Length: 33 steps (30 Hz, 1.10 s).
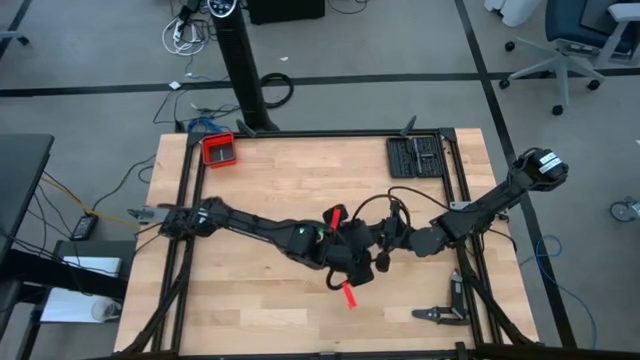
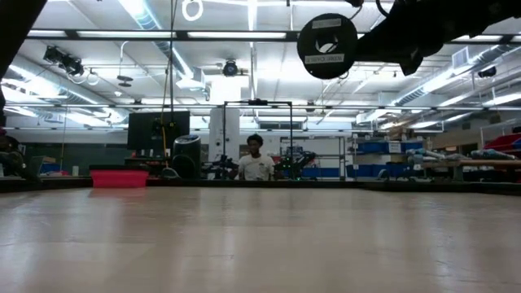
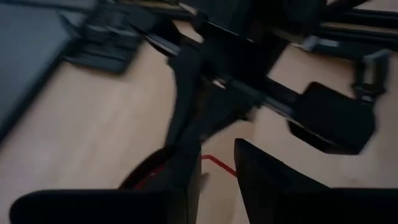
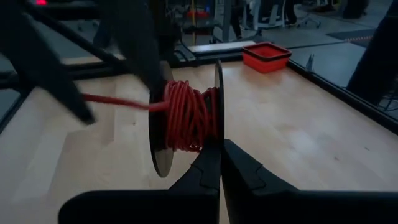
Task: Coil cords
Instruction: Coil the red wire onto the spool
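Both arms meet over the middle of the table [image 1: 250,190] in the high view, just right of center. What the right hand [image 4: 219,163] has is a small black spool [image 4: 163,118], seen edge-on in the right wrist view; its fingers are pinched narrow on the rim of the nearer disc. The red cord [image 4: 186,115] is mostly wound onto the spool's core in loose, uneven turns, and one strand runs off toward the left of that frame, taut and level.

The left hand [image 3: 217,168] hangs close by, fingers a little apart, with a short stretch of red cord in the air between them; I can't tell whether it actually grips the strand.

The cord looks thin, light and limp, the sort that kinks or slips off sideways if tension drops. I'd judge the safest hold on it is the free strand close to the spool, pinched lightly so it can slide. The spool itself seems stiff and light; holding the disc rim works, though that thin edge could twist out under a hard pull.
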Motion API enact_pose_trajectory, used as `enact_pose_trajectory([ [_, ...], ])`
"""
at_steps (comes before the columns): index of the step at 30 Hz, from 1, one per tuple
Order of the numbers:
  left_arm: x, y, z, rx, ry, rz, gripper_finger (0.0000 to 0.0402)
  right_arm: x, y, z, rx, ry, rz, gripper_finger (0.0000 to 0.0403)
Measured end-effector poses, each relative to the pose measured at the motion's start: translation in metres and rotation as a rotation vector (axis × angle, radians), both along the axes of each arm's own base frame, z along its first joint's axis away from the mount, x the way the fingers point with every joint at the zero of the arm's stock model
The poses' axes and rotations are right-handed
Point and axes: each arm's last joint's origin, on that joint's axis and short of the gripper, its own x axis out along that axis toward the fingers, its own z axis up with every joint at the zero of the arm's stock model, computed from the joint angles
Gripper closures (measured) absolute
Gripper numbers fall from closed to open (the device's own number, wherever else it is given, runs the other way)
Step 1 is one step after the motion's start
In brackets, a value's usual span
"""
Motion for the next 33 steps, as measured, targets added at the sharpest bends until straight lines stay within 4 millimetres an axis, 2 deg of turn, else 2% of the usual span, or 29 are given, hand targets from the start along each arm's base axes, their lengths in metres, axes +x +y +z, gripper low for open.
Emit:
enact_pose_trajectory([
  [8, -0.011, -0.025, 0.004, 0.226, -0.075, 0.109, 0.0301, -0.002, 0.007, 0.009, -0.010, -0.078, -0.008, 0.0403],
  [19, -0.015, -0.038, 0.008, 0.214, -0.178, 0.185, 0.0301, -0.004, 0.011, 0.017, -0.065, -0.136, -0.057, 0.0403],
  [28, -0.003, -0.050, 0.009, 0.313, -0.282, 0.166, 0.0301, -0.003, 0.010, 0.023, -0.220, -0.133, -0.086, 0.0403],
  [33, -0.002, -0.051, 0.011, 0.329, -0.296, 0.164, 0.0301, -0.010, 0.008, 0.010, -0.201, -0.145, -0.095, 0.0403],
])
